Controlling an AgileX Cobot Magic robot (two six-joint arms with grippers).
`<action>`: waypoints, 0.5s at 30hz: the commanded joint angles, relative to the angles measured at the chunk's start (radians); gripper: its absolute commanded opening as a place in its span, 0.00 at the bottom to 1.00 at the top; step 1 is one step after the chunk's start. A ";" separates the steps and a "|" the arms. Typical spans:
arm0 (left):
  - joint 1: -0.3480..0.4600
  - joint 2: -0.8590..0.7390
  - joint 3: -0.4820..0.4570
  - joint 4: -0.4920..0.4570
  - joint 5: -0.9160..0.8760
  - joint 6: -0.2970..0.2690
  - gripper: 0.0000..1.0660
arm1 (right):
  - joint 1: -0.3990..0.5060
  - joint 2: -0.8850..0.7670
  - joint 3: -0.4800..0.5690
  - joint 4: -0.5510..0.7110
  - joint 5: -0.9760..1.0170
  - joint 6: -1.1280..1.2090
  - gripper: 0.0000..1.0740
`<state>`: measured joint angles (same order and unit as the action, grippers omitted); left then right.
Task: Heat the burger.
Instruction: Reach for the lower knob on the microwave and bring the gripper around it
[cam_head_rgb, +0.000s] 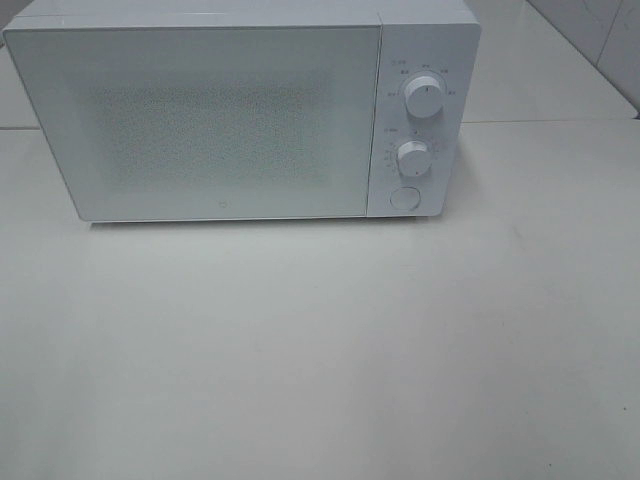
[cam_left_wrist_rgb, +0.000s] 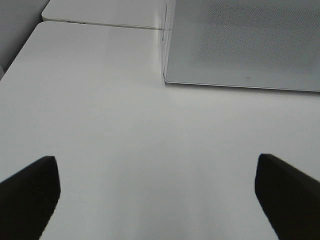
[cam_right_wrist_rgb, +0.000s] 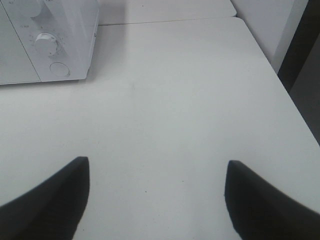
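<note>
A white microwave (cam_head_rgb: 220, 120) stands at the back of the pale worktop (cam_head_rgb: 320, 350), its door (cam_head_rgb: 200, 120) shut. The door's speckled, frosted pane shows nothing behind it. On the control panel to the right of the door sit 2 round knobs, the upper knob (cam_head_rgb: 424, 97) above the lower knob (cam_head_rgb: 412, 156), with a round button (cam_head_rgb: 404, 197) just beneath them. Where the burger is cannot be told: none of the 3 views shows it. The left pincer (cam_left_wrist_rgb: 156, 165) is spread wide, its 2 dark fingers (cam_left_wrist_rgb: 30, 195) well apart, with only bare worktop between them. It holds nothing and touches nothing, and it faces the microwave's front left corner (cam_left_wrist_rgb: 167, 75) from some way off. The right pincer (cam_right_wrist_rgb: 157, 165) is likewise open, its 2 dark fingers (cam_right_wrist_rgb: 50, 200) standing apart over bare worktop with nothing gripped. Ahead of it and off to one side is the microwave's control panel (cam_right_wrist_rgb: 65, 30), where 1 knob and the round button show clearly. Neither pincer appears in the high view. A seam (cam_head_rgb: 560, 122) runs across the surface behind the microwave, where a second slab butts against the first.
</note>
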<state>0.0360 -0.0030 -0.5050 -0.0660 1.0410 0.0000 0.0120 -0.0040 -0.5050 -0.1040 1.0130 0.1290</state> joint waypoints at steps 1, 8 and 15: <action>0.003 -0.025 0.001 -0.008 -0.005 0.000 0.92 | -0.007 -0.022 0.001 0.003 -0.008 -0.012 0.68; 0.003 -0.025 0.001 -0.008 -0.005 0.000 0.92 | -0.007 -0.022 0.001 0.003 -0.008 -0.012 0.68; 0.003 -0.025 0.001 -0.008 -0.005 0.000 0.92 | -0.007 -0.022 0.001 0.003 -0.008 -0.012 0.68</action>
<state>0.0360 -0.0030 -0.5050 -0.0660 1.0410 0.0000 0.0120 -0.0040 -0.5050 -0.1040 1.0130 0.1290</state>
